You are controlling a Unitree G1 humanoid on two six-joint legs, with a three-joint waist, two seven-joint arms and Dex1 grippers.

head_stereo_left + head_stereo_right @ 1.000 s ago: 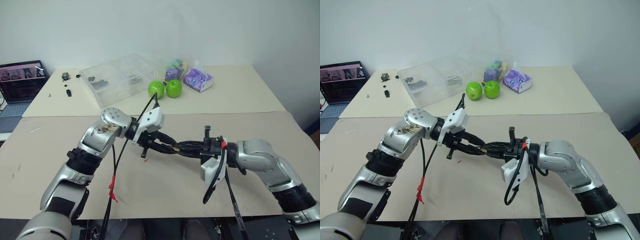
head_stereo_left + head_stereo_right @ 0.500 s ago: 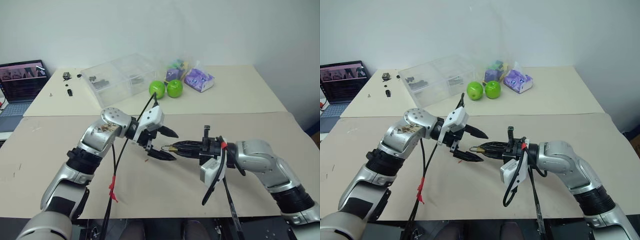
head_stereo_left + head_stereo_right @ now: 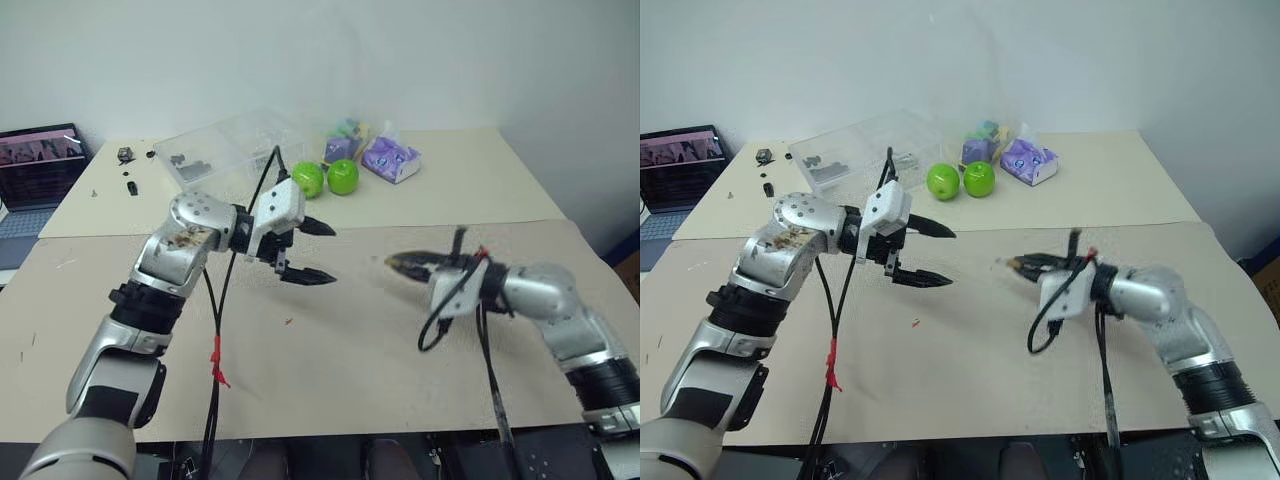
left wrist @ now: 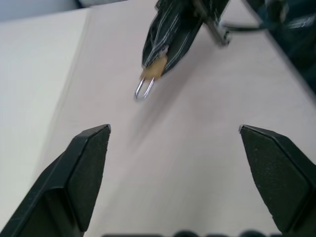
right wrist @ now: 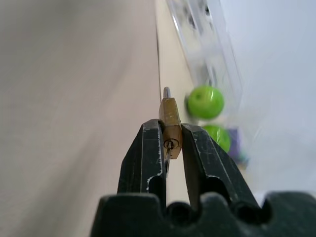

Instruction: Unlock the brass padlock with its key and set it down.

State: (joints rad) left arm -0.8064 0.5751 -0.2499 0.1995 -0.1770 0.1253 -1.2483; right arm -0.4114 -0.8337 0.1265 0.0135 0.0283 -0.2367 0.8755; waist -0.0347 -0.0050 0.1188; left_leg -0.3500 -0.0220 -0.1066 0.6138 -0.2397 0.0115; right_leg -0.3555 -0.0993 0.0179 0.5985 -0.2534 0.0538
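Pincers now apart over beige table: left pincer spread (empty), right pincer clamping brass padlock.

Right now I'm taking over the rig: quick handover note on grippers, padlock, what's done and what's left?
Left gripper: open, holding nothing, in the air over the table.
Right gripper: shut on the brass padlock, also off the table.
Padlock: pinched by its body between the right fingers, shackle sticking out past the tips, keyhole facing the right wrist camera.
Done: padlock is picked up.
Left: whether it is unlocked I cannot tell; it is not yet set down.
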